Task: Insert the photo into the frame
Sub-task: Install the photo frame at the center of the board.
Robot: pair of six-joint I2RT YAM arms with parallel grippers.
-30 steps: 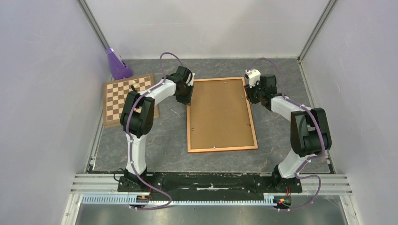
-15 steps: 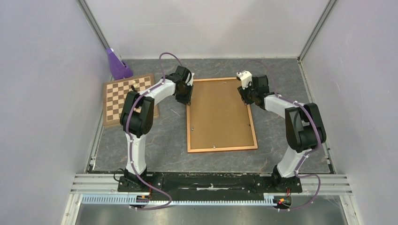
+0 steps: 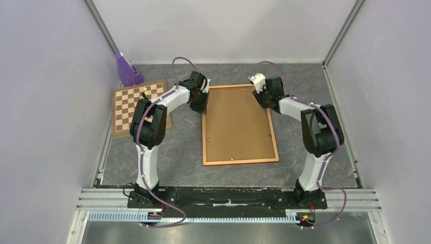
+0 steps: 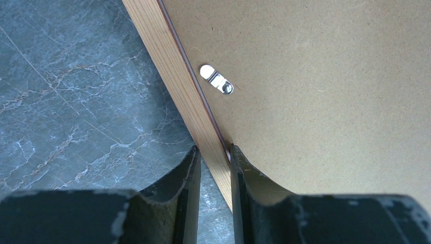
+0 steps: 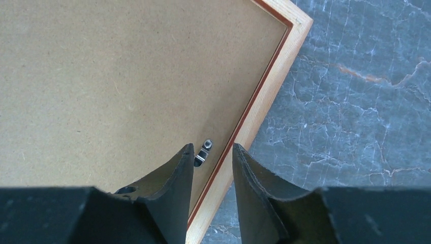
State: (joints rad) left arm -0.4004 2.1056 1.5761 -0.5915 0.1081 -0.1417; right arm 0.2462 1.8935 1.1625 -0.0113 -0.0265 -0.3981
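Looking down from the top camera, I see the frame [image 3: 240, 161] lying face down in the middle of the tabletop [image 3: 178, 147], its brown backing [image 3: 236, 122] seated inside the rails, and a chessboard [image 3: 133, 104] well apart by the left edge. Both arms reach to the frame's far end: the left gripper [image 3: 201, 109] at the left rail near the far-left corner, the right gripper [image 3: 264, 102] at the right rail near the far-right corner. From up there I cannot tell how either pair of fingers stands. The left wrist camera settles that side: one finger sits outside the rail over the tabletop, the other inside it over the backing, and the rail fills the gap between them, so that gripper is clamped on the frame. A silver turn clip [image 4: 217, 80] lies on the backing just beyond the fingertips. The right wrist camera shows its fingers parted and gripping nothing, hanging over the backing and the rail's inner edge, with a second clip [image 5: 204, 151] showing in the gap close to one fingertip.
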